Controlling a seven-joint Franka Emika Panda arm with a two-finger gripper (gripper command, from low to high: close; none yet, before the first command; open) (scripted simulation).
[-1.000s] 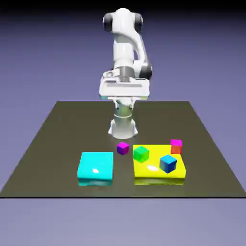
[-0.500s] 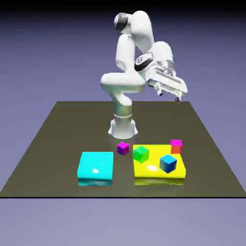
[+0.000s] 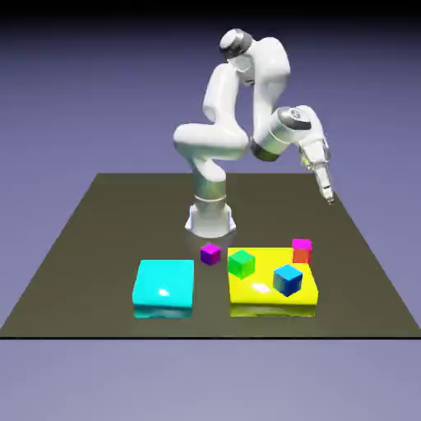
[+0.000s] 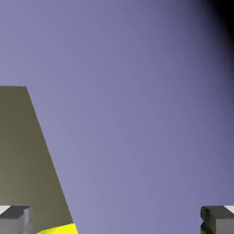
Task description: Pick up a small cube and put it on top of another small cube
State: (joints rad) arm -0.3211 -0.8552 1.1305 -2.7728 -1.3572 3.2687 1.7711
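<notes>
With its claw (image 3: 330, 201) spread wide and empty at right of frame, the arm could clip the pink-topped cube (image 3: 302, 252) if it sweeps low toward the small purple cube (image 3: 210, 254), which sits just below the exterior view's centre

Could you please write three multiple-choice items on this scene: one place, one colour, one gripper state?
1. Where is the green cube?
A) On the cyan block
B) On the yellow block
C) On the bare table

2. What colour is the smallest cube?
A) Purple
B) Blue
C) Green

3. How is the end effector?
A) Shut, empty
B) Holding a cube
C) Open, empty

1 B: the green cube sits on the yellow block.
2 A: the smallest cube is purple all over.
3 C: the end effector's fingertips stand wide apart, nothing between.
</notes>
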